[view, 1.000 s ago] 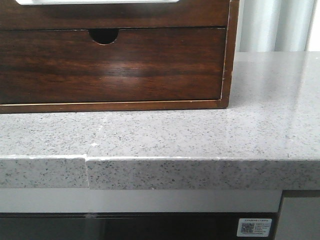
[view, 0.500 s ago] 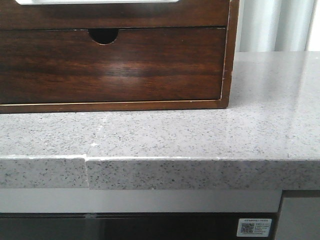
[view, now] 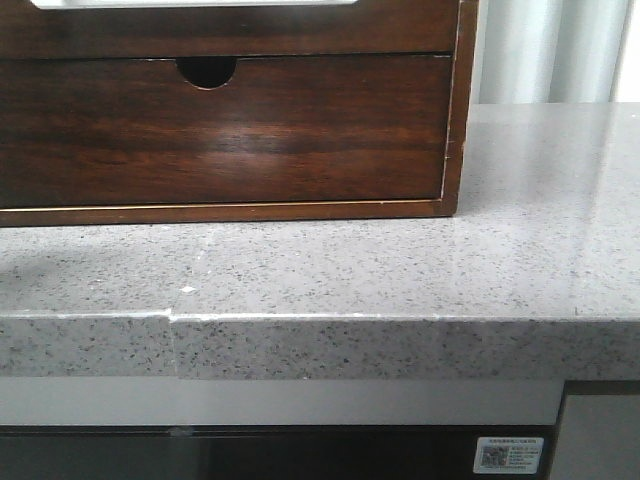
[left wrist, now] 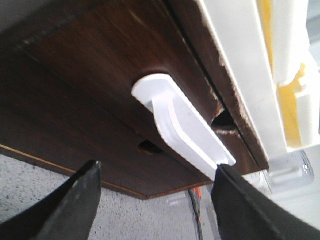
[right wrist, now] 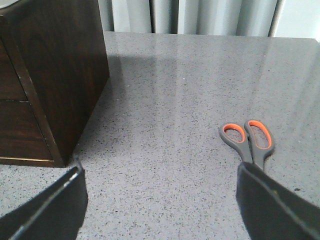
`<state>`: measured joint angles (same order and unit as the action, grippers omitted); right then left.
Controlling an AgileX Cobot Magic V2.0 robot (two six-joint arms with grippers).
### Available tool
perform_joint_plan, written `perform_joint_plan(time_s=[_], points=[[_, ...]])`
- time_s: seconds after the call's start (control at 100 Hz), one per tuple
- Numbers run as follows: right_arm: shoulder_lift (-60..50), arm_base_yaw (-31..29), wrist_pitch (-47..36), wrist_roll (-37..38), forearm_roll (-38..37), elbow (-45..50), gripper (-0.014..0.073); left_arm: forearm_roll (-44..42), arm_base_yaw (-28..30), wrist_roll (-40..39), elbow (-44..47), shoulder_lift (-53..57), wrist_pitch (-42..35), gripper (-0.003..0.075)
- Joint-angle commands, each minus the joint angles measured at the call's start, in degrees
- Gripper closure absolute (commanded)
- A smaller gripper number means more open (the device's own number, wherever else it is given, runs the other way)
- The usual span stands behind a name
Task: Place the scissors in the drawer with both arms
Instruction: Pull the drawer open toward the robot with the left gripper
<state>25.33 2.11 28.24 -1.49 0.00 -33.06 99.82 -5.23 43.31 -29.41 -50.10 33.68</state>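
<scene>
Looks like a kitchen or a home-style mock-up. Grey speckled stone countertop (view: 400, 270) with a thick front edge and a seam at 8 o'clock in the front view; pale panel and a dark glossy appliance front (view: 250, 455) below it, QR sticker (view: 509, 455) at 5 o'clock. Dark wooden drawer cabinet (view: 230, 130) sits on the counter at 11 o'clock. Pale pleated curtains (right wrist: 190, 16) run behind the counter at 12 o'clock in the right wrist view.

The cabinet (view: 230, 110) stands on the countertop (view: 400, 270) toward its left, the drawer (view: 230, 28) above the notched drawer (view: 220, 130), and the scissors (right wrist: 248, 140) lie well apart to its right.
</scene>
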Motion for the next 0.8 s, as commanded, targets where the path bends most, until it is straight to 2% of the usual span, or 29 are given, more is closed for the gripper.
perform_joint_plan(time_s=[0.0,0.25,0.67,0.79], points=[[0.8,0.0,-4.7,-0.1,-0.4,-1.6,0.0045,7.2,-0.2,4.0,-2.2,-2.9,4.9,0.0283],[0.8,0.0,-4.7,-0.1,-0.4,-1.6,0.0045,7.2,-0.2,6.6,-7.7,-11.6,12.3,0.0283],[0.8,0.0,-4.7,-0.1,-0.4,-1.6,0.0045,7.2,-0.2,6.6,-15.2,-20.5,16.6,0.0284],[0.8,0.0,-4.7,-0.1,-0.4,-1.6,0.0045,7.2,-0.2,6.6,-15.3,-21.9,16.8,0.0329]])
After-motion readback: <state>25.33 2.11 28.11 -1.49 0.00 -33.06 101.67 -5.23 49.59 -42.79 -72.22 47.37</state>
